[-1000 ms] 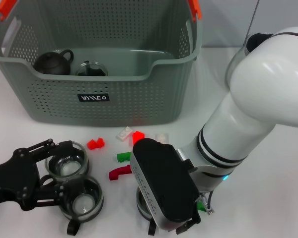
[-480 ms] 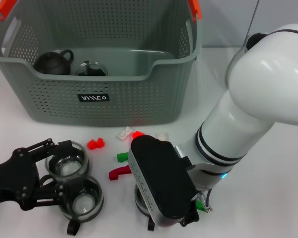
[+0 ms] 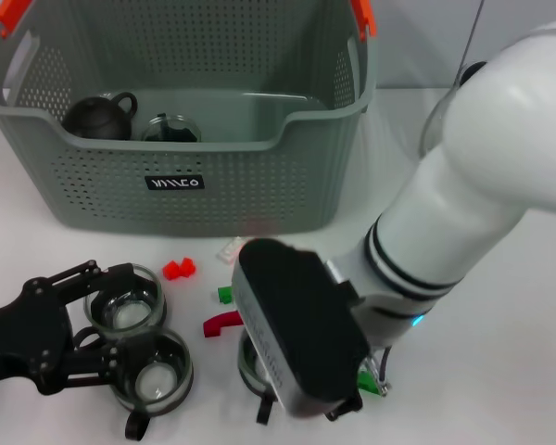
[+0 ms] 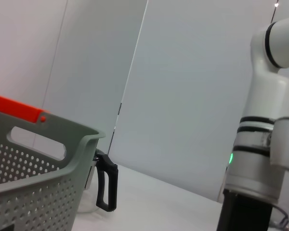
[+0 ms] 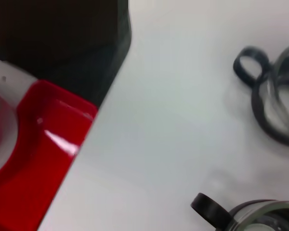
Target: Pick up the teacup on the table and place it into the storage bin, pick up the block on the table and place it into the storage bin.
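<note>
Glass teacup (image 3: 252, 369) upright beneath the right gripper (image 3: 296, 408); whether the gripper is spread, I cannot tell.

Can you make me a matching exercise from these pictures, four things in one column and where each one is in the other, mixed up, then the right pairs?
Things:
1. dark clay teapot
2. orange block
3. left gripper
4. black label

Places:
A. on the front wall of the storage bin
B. inside the storage bin, at its left end
C. on the table, between the bin and the glass teacups
D. well above the table, over the glass teacups in the head view

Pairs: 1-B, 2-C, 3-D, 4-A
</note>
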Motion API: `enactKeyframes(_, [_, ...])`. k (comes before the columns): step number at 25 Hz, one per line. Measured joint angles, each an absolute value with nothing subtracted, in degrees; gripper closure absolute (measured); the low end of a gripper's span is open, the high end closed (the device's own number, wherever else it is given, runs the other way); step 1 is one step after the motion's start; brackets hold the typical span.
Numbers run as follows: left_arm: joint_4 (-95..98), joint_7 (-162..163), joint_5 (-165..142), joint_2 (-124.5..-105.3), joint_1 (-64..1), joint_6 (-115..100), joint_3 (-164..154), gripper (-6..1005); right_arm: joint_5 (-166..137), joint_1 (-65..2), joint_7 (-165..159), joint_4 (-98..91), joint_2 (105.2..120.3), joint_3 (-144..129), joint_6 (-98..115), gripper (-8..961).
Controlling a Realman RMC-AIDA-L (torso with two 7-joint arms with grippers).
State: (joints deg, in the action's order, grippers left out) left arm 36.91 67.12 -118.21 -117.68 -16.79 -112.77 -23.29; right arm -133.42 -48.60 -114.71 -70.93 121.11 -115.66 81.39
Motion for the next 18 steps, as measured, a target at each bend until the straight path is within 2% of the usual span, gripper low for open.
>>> enactKeyframes(8, [36.91,67.01,-118.21,-117.68,-16.70,-112.82,-22.75,80,-126.28,-46.19,-111.45,-80.25,120.35,-89.85,96.60,897])
enactKeyframes(14, [36.91,66.81,-118.21,-117.69,-16.71,-112.75,-22.67,82,-117.80,-46.14,-107.89,-80.69,120.20,-69.97,106.57,896])
enactKeyframes(18, [36.92,66.80,-118.21,-117.69,-16.83,-112.76,-22.58,83,-104.55,-44.96,-105.18,-77.84,120.21,-59.07,105.09,896])
